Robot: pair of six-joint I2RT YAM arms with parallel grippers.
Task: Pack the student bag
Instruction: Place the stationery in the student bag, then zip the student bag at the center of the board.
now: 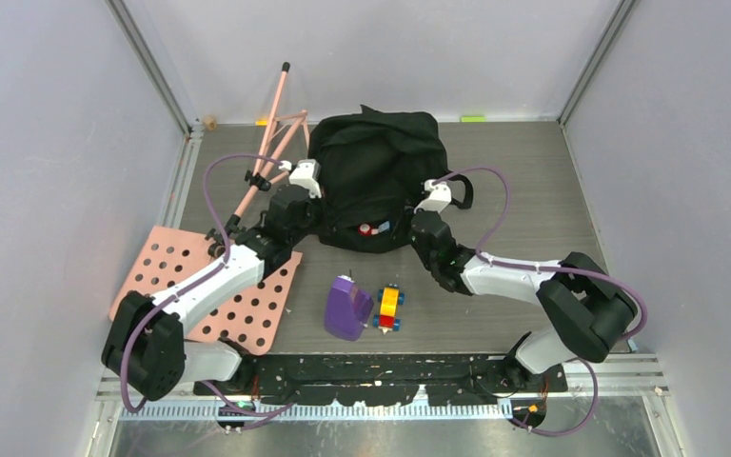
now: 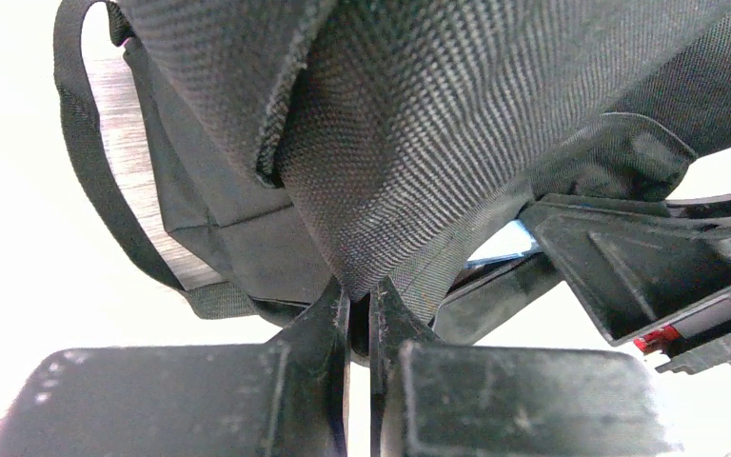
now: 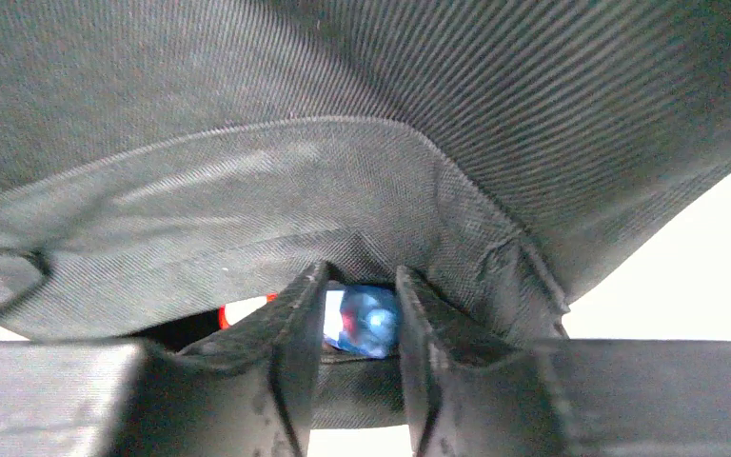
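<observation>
Two robot grippers work at the mouth of a black backpack, partway through packing.
The left gripper (image 2: pixel 360 309) is pressed together on a fold of the student bag (image 1: pixel 381 152), lifting its rim. The right gripper (image 3: pixel 357 286) is partly spread at the opening with a small blue item (image 3: pixel 366 319) between its tips; whether it grips is unclear. The bag lies far-centre on the table (image 1: pixel 533 190). The likely next move is working the blue item further into the bag; the purple container (image 1: pixel 347 309) and brick toy (image 1: pixel 389 307) lie nearer the arms.

White-shelled, black-jointed left arm (image 1: pixel 211 284) and right arm (image 1: pixel 509 276), purple cables (image 1: pixel 207 188), black left gripper (image 2: pixel 360 319) and right gripper (image 3: pixel 360 324).
</observation>
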